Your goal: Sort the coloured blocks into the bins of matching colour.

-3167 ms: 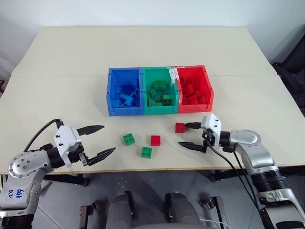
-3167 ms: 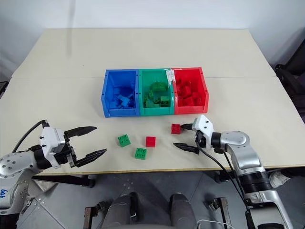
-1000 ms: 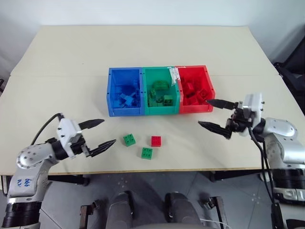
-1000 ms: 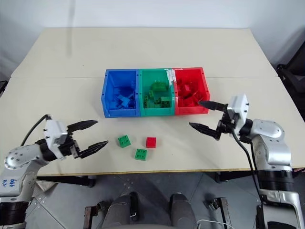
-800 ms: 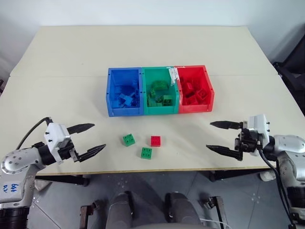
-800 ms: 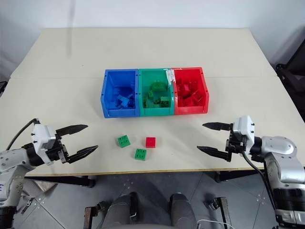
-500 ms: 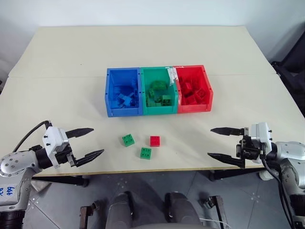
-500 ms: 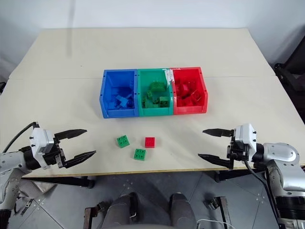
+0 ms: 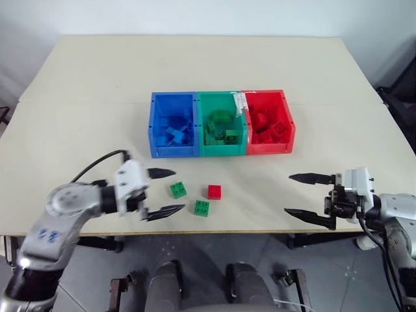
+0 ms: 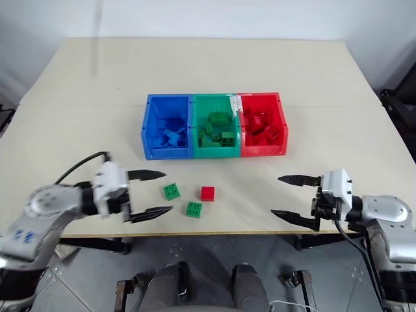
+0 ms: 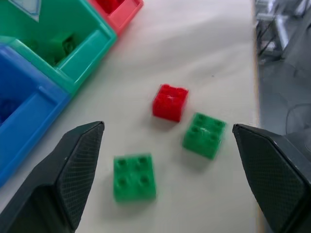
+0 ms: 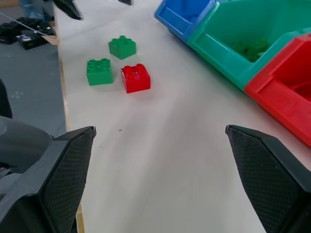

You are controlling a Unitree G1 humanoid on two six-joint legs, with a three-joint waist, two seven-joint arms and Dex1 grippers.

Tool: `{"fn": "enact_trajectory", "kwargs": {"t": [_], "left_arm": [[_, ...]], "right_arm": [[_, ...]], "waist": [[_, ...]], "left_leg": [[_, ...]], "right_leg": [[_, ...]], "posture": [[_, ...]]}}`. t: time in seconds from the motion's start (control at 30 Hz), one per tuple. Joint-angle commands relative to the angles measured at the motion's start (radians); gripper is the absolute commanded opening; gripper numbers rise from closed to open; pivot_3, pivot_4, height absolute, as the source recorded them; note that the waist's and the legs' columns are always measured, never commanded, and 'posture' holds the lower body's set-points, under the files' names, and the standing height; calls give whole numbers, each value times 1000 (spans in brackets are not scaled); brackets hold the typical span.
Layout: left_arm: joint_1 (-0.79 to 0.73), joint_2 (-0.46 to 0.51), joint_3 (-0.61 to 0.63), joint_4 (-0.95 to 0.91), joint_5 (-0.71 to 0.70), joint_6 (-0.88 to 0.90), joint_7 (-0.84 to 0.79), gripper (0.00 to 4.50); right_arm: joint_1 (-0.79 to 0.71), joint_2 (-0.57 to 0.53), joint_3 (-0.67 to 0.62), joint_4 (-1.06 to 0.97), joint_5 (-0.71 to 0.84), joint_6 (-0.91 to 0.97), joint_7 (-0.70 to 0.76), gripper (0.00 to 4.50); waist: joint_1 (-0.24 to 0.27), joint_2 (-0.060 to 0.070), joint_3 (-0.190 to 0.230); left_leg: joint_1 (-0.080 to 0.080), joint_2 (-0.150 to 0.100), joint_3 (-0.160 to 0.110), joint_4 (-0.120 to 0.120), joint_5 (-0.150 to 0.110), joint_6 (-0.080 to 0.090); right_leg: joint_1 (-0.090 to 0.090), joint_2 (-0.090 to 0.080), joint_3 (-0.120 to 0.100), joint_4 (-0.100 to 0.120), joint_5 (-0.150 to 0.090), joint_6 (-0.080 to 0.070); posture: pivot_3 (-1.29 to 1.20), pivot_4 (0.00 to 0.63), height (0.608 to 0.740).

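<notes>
Three loose blocks lie on the table in front of the bins: a green block [image 9: 178,190], a second green block [image 9: 201,207] nearer the front edge, and a red block [image 9: 214,192]. The joined bins stand behind them: blue bin [image 9: 171,151], green bin [image 9: 221,149], red bin [image 9: 272,147], each with blocks inside. My left gripper [image 9: 164,193] is open, just left of the loose blocks, its fingers pointing at them. My right gripper [image 9: 303,195] is open and empty near the table's front right edge, well clear of the blocks.
A white tag [image 9: 239,102] sits between the green and red bins. The beige table [image 9: 195,65] stretches wide behind the bins. Its front edge [image 9: 260,231] runs close below the loose blocks. A dark chair [image 9: 398,97] stands at the far right.
My left gripper has swung right along the front edge, closing in on the loose blocks. The right gripper has stayed almost in place over the last half second. The blocks have not moved.
</notes>
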Motion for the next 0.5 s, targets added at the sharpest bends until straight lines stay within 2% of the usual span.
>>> {"fn": "enact_trajectory", "kwargs": {"t": [0.03, 0.17, 0.27, 0.5], "left_arm": [[-157, -56, -169, -3, 89, 143, 55, 4500], [-281, -105, -262, 58, 128, 234, 57, 4500], [-362, -97, -347, 98, 170, 266, 10, 4500], [-419, -72, -411, 124, 213, 288, -47, 4500]], "right_arm": [[64, -3, -51, -99, 38, 20, -39, 4477], [131, -4, -79, -170, 58, 48, -78, 4477], [190, 5, -111, -219, 67, 55, -113, 4477], [253, 15, -132, -271, 78, 57, -157, 4477]], "waist": [[4, 0, 0], [-1, 0, 0], [-3, 0, 0], [-2, 0, 0]], "left_leg": [[0, 0, 0, 1, 0, 0], [0, 0, 0, 5, -1, 1], [0, 0, -1, 5, -1, 1], [0, 0, -1, 6, -1, 1]], "right_leg": [[1, 0, 0, 0, 0, 0], [2, 0, 1, 0, 0, 1], [2, 1, 1, 0, 0, 1], [3, 1, 1, 0, 0, 1]], "posture": [[0, 150, 740], [0, 150, 740], [0, 150, 740], [0, 150, 740]]}}
